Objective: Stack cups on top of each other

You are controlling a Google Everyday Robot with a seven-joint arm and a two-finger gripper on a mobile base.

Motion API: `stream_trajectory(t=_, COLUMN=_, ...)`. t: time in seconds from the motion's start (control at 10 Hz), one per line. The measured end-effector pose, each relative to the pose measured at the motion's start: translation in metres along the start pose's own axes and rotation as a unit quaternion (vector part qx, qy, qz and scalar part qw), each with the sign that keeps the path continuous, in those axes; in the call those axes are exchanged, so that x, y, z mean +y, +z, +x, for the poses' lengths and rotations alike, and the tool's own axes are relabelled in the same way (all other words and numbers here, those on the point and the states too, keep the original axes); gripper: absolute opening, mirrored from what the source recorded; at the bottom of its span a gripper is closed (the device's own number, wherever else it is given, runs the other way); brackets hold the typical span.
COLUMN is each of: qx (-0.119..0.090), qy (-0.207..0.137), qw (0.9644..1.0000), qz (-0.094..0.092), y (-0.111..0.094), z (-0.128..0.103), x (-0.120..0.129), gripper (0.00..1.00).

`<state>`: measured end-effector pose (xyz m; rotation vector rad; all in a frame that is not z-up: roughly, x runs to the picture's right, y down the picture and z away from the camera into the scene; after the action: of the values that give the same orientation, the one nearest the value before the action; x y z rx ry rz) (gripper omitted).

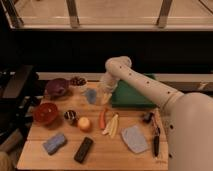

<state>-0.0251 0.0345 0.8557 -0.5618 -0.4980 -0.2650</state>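
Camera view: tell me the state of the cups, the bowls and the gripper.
light blue cup: on the wooden table, not stacked.
dark cup: upright, apart from the blue one, nothing on it.
red bowl: upright, mouth up.
purple bowl: upright near the back edge.
gripper: low, just right of the light blue cup; contact unclear.

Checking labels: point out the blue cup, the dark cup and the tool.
blue cup (91, 96): camera view, its side wall.
dark cup (70, 116): camera view, its open top.
tool (105, 95): camera view, its tip, right of the blue cup.
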Motion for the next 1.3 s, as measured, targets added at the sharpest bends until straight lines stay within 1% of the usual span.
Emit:
stream_trajectory(t=0.1, qx=-0.003, qy=-0.012, qw=0.9999, qz=0.000, y=0.004, z=-0.015, x=-0.012, gripper=0.65)
stream_trajectory(t=0.2, qx=-0.005, qy=-0.016, qw=0.9999, qz=-0.001, y=0.005, z=-0.019, x=-0.014, gripper=0.65)
stream_trajectory(t=0.8, qx=-0.004, qy=-0.014, qw=0.9999, qz=-0.001, y=0.004, z=-0.015, x=-0.012, gripper=0.65)
stream_trajectory(t=1.1, qx=-0.015, qy=0.006, qw=0.9999, qz=0.000, y=0.014, z=-0.008, x=-0.008, gripper=0.65)
stream_trajectory(t=1.3, qx=-0.023, qy=0.013, qw=0.9996, qz=-0.004, y=0.021, z=-0.006, x=-0.008, gripper=0.65)
